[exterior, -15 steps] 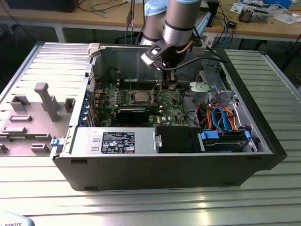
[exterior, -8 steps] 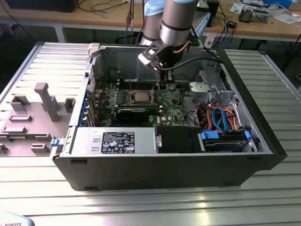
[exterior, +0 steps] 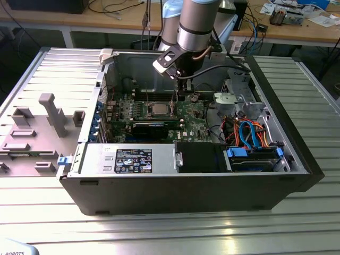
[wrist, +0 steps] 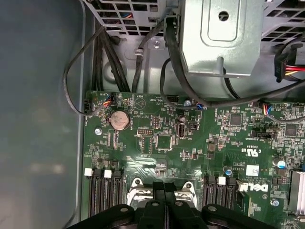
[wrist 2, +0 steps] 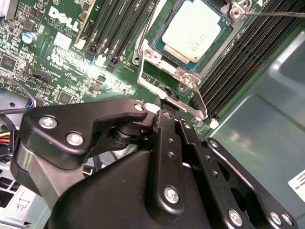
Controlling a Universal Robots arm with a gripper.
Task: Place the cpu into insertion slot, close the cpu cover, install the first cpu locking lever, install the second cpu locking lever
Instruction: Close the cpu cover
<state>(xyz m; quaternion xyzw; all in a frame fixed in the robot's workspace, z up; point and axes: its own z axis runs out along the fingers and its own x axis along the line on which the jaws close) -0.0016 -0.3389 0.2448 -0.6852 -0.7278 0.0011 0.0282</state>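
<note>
A ribbed grey metal table (exterior: pixel 170 228) carried an open black computer case (exterior: pixel 186 194). Over its green circuit board (exterior: pixel 194 114), the black gripper (wrist 2: pixel 172 114), fingers together, met the thin silvery cpu cover (wrist 2: pixel 167 59). The square silvery-grey cpu (wrist 2: pixel 195 31) sat in the metal-rimmed insertion slot (wrist 2: pixel 143 67), at the gripper's nine o'clock in the exterior view.

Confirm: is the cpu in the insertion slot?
In: the cpu lies flat within the insertion slot in the second wrist view, silvery top up.

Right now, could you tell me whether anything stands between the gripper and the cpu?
The cpu cover does: in the second wrist view the gripper hangs right at the edge of the cpu cover, which stands open beside the cpu.
</note>
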